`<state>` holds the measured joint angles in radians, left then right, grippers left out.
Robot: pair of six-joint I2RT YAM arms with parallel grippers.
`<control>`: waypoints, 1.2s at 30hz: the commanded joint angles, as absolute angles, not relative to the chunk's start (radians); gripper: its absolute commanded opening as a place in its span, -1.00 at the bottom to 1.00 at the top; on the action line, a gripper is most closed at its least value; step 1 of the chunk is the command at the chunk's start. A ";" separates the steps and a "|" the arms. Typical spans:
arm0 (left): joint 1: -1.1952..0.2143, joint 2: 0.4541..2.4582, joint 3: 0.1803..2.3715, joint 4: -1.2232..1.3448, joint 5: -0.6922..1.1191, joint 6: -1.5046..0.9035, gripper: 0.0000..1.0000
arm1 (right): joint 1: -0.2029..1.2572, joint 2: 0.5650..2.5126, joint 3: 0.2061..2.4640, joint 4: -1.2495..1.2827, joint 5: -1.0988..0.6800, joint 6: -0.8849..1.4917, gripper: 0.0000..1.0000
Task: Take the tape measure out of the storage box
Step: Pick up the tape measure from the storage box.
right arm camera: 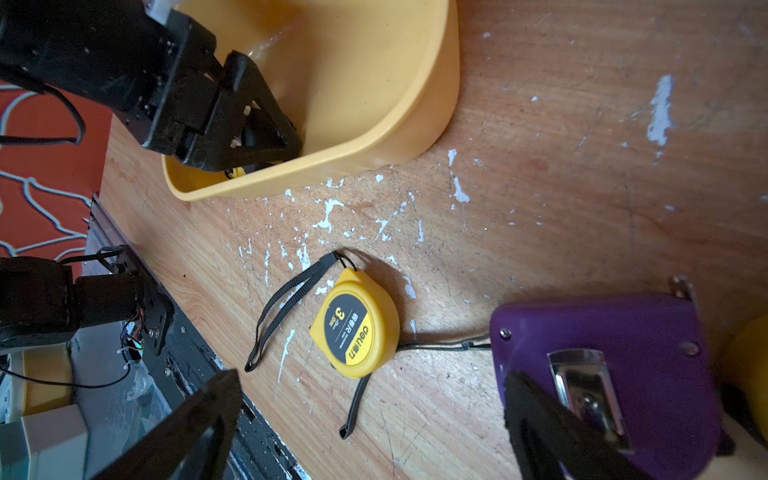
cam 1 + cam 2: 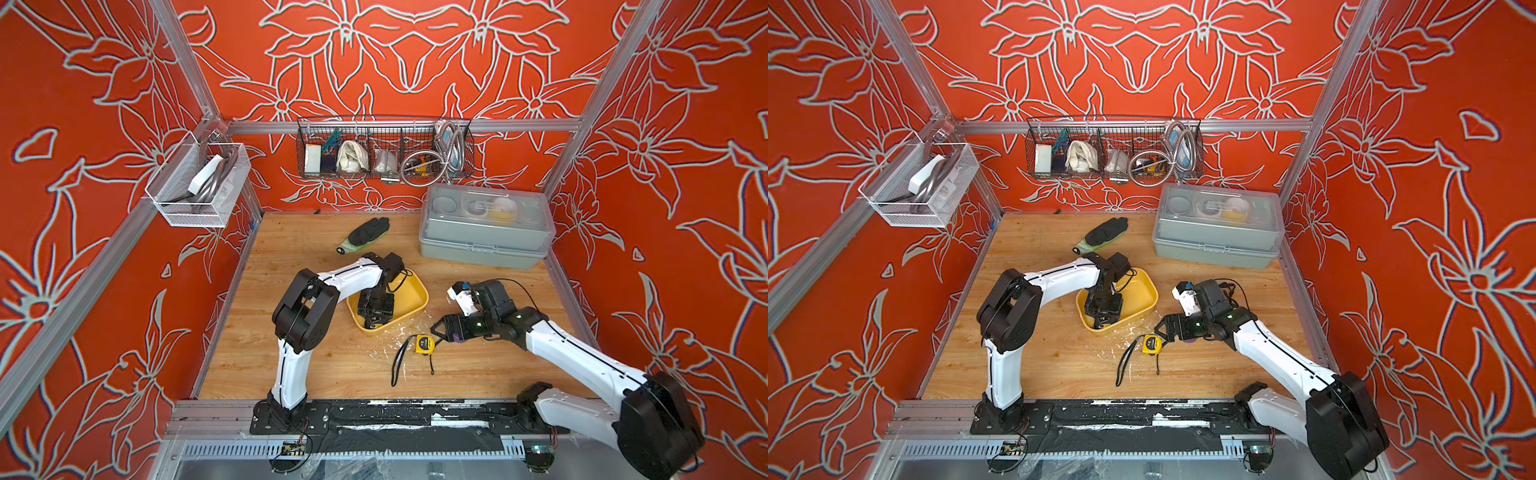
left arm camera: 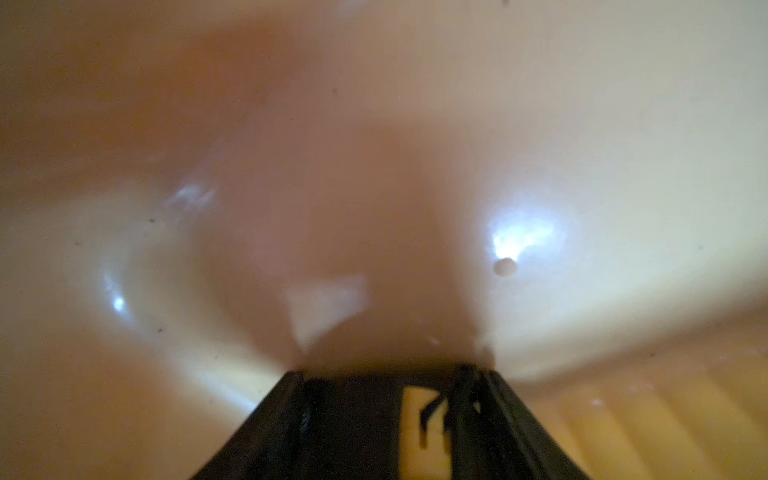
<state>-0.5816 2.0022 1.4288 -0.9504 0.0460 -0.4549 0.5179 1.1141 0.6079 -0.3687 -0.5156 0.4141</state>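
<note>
Elbow-bent left arm (image 2: pixel 345 276), wrist (image 2: pixel 390 266) pointing straight down at frame centre, left end effector (image 2: pixel 374 323) clamped partway on tape measure (image 3: pixel 419 432), right arm (image 2: pixel 582 353) stretched in from lower right, right end effector (image 2: pixel 436 333) low, jaws wide apart

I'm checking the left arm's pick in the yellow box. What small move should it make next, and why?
Probably a short, straight lift to test the hold. The left gripper is down inside the storage box, and its wrist view shows what is likely the tape measure, yellow with a black strap, between its fingers. Whether the grip is firm cannot be told.
</note>
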 commanded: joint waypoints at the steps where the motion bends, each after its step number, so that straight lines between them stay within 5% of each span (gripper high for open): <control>1: -0.580 1.975 1.447 -0.975 0.031 -0.435 -0.36 | 0.523 1.123 0.601 -0.350 -0.529 0.426 0.99; 23: -0.583 1.776 1.520 -1.020 0.005 -0.347 -0.42 | 0.528 1.241 0.662 -0.177 -0.713 0.457 0.99; 36: -0.583 1.731 1.567 -1.023 0.199 -0.502 -0.40 | 0.616 1.245 0.601 0.297 -0.752 0.530 0.99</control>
<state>-0.5819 1.7573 1.5333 -1.0031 0.1329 -0.4541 0.5816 1.2201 0.6197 0.1528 -0.7525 0.5152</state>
